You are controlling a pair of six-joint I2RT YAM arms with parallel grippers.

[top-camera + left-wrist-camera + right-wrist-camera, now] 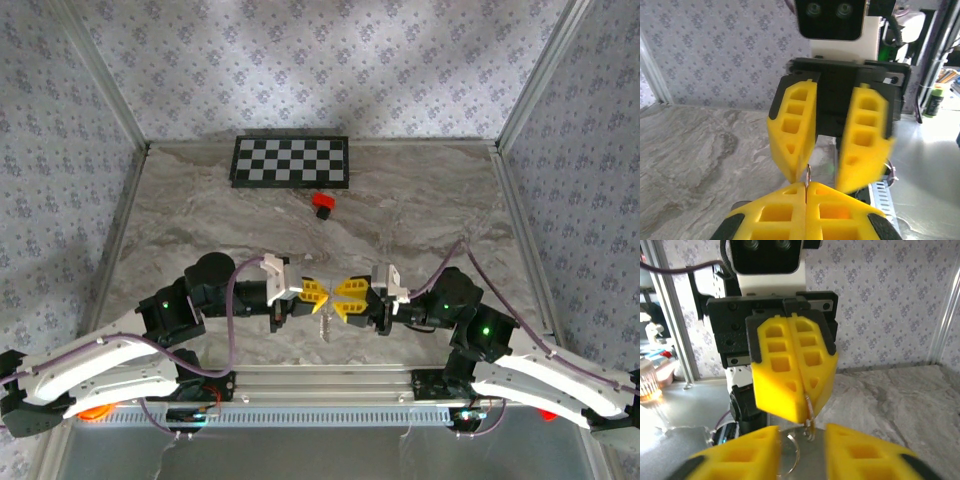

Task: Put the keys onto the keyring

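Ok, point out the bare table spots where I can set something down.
Free marble table: left of the checkerboard to the left wall; right of the red block to the right wall; the band between red block and tools. Crowded near centre, where the left tool, shut on the keyring, meets the open right tool.

The left gripper (pixel 312 292) and right gripper (pixel 350 295) stood tip to tip over the near middle of the counter (pixel 430 220). The narrow gap between them held the keyring (pixel 808 412), pinched in the left's closed jaws. Farther back lay open counter, broken by a red block (pixel 322 204) and a checkered board (pixel 291 161). Walls (pixel 60 150) enclosed three sides.
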